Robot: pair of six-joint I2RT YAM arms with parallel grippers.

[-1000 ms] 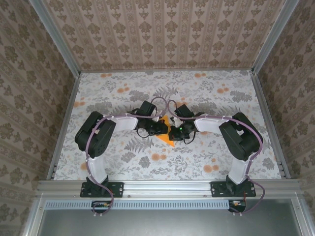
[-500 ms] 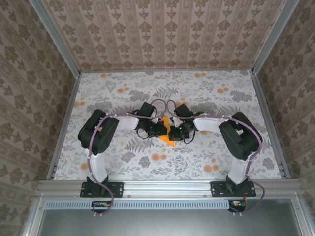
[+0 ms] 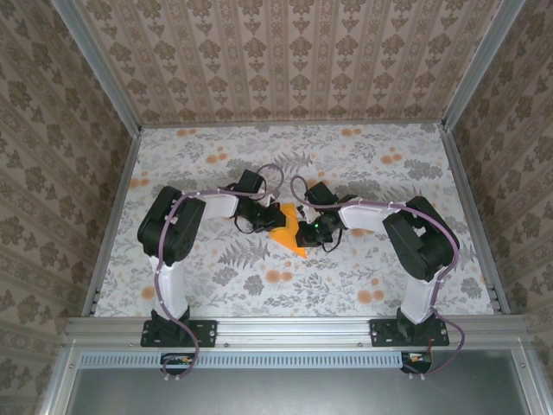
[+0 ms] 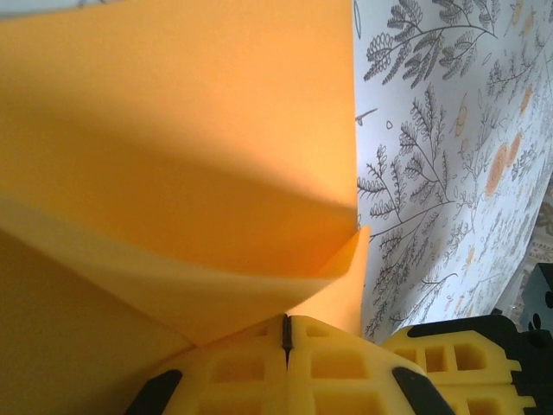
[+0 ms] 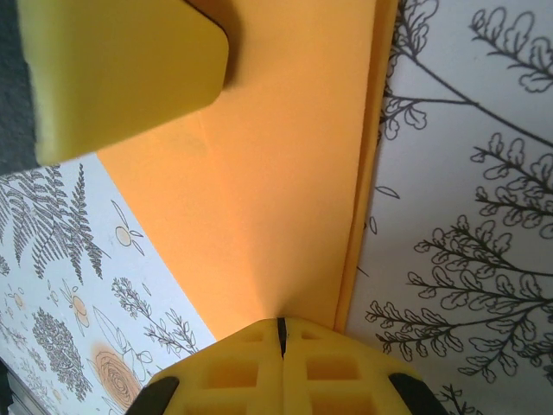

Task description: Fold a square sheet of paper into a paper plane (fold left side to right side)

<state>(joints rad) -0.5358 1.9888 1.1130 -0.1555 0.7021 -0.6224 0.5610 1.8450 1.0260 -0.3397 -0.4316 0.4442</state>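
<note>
Top external: one orange paper (image 3: pixel 289 240), two arms (image 3: pixel 175 232) (image 3: pixel 415 238), both jaws closed.

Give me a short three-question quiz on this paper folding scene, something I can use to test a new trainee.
1. True or false: the thin bright orange sheet of paper lies as one flat, unfolded layer.
2. The yellow-fingered left gripper and right gripper are: A) both shut, B) both open, C) one open, one shut.
3. Fill in: the paper rests on a grey table with a ___ pattern.
Key: 1 false, it is folded over; 2 A; 3 floral.
</note>
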